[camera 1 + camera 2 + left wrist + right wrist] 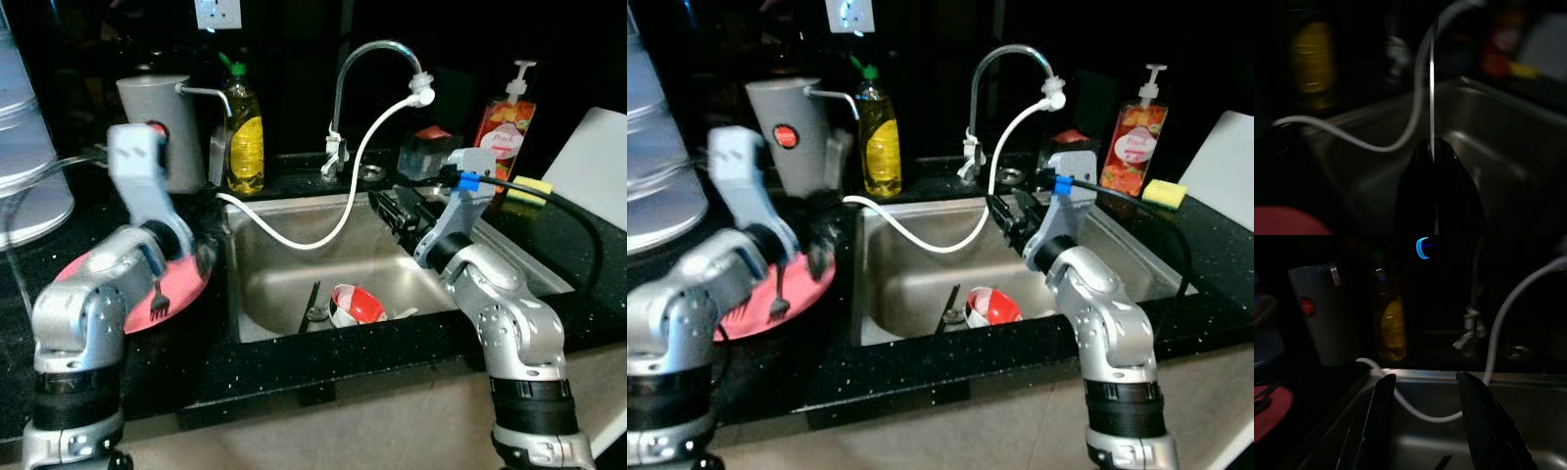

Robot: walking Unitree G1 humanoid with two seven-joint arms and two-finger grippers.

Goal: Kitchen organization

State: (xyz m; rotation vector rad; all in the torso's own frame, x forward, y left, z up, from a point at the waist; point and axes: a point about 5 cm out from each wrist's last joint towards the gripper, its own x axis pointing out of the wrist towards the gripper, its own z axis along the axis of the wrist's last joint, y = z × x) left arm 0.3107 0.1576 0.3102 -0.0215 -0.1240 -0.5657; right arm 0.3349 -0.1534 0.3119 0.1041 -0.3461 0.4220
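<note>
**Fork on the plate, dishes in the sink**

Nearest us, the fork [159, 302] lies on the pink plate [186, 286] on the dark surface [294, 364], left of the sink [257, 284]. Its tines point toward us and its handle runs away, up under our left tool [818, 245]. The left wrist view shows that tool's fingers pressed together on a thin bright metal strip; we cannot tell what it is.

Our right tool [1425, 423] hangs over the sink with its fingers apart and nothing between them. Below it and toward us sit a red-and-white bowl [355, 304] and a dark utensil [312, 302] on the sink floor.

We judge the left arm much nearer the fork, the right nearer the bowl. A white hose [323, 230] loops from the faucet [377, 59] across the sink, and could snag.
</note>
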